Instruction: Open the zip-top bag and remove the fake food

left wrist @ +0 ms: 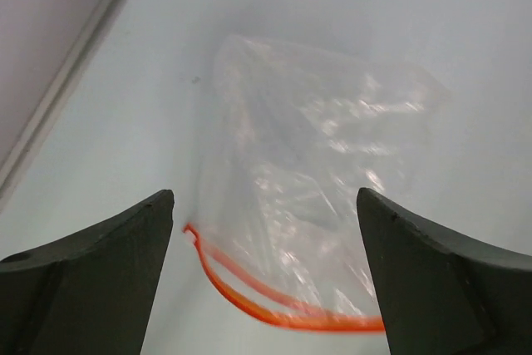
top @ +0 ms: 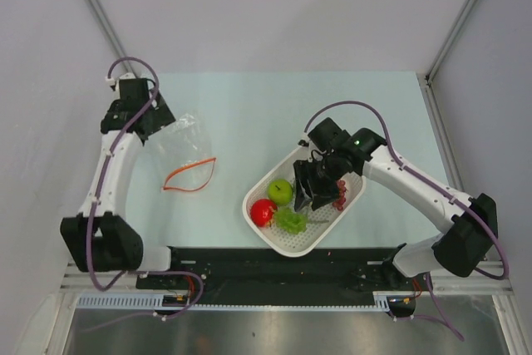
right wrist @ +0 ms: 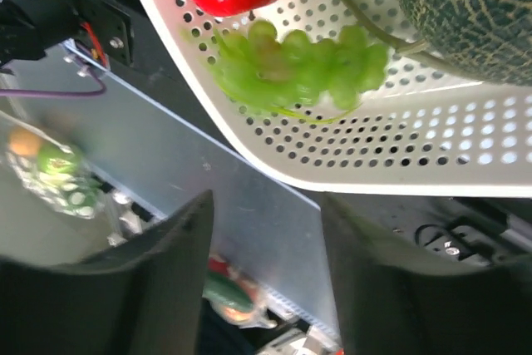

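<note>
The zip-top bag (top: 187,143) lies flat and crinkled on the pale table, its orange-red zip strip (top: 189,179) curled towards the front. My left gripper (top: 156,125) hovers just behind it, wide open; in the left wrist view the bag (left wrist: 316,139) and strip (left wrist: 249,293) lie beneath the spread left gripper (left wrist: 264,197). The fake food sits in the white perforated basket (top: 307,247): green apple (top: 280,191), red fruit (top: 263,212), frilly green piece (top: 291,220), dark-red grapes (top: 340,193). My right gripper (top: 314,193) hangs over the basket, open and holding nothing (right wrist: 266,199).
A black rail (top: 266,259) runs along the table's near edge, right by the basket rim (right wrist: 416,180). Grey walls and metal posts close in the left, back and right sides. A dark green netted piece (right wrist: 465,6) shows in the right wrist view.
</note>
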`<state>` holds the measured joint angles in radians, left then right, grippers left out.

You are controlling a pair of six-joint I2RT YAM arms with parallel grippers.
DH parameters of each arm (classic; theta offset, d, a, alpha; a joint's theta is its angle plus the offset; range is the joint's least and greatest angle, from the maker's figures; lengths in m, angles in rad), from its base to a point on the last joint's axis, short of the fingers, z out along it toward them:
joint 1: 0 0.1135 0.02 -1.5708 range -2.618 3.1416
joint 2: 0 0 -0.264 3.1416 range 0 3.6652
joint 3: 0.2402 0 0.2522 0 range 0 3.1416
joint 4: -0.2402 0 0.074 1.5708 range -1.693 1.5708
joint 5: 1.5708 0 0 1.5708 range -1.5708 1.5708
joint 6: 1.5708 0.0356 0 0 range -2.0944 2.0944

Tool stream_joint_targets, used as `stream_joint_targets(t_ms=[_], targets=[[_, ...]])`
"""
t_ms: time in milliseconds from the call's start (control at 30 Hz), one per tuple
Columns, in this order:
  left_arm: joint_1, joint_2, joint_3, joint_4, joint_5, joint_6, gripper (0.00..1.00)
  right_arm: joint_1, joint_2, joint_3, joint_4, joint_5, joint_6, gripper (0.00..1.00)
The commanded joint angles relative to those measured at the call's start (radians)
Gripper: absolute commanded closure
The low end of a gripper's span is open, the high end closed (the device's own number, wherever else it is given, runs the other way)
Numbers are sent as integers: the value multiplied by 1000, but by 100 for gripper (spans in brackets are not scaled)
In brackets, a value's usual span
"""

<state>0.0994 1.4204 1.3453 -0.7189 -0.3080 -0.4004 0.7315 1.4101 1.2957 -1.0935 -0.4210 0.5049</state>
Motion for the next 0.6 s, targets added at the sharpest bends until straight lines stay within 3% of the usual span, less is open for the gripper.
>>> stream_joint_targets(t_ms=[0, 100, 267, 433, 567], targets=[[-160, -190, -38, -42, 16, -64, 4, 2, -20, -1, 29, 51, -23, 36], [-311, -306, -73, -22, 62, -130, 0, -1, -54, -3, 43, 89, 0, 24], [-651, -437, -205, 76, 83, -196, 0, -10, -210, -4, 92, 229, 61, 0], [-941, -511, -273, 174, 64, -204, 0, -18, -390, -9, 98, 471, 142, 0], [-1079, -570, -262, 236, 14, -192, 0, -24, -564, -9, 51, 591, 167, 0]])
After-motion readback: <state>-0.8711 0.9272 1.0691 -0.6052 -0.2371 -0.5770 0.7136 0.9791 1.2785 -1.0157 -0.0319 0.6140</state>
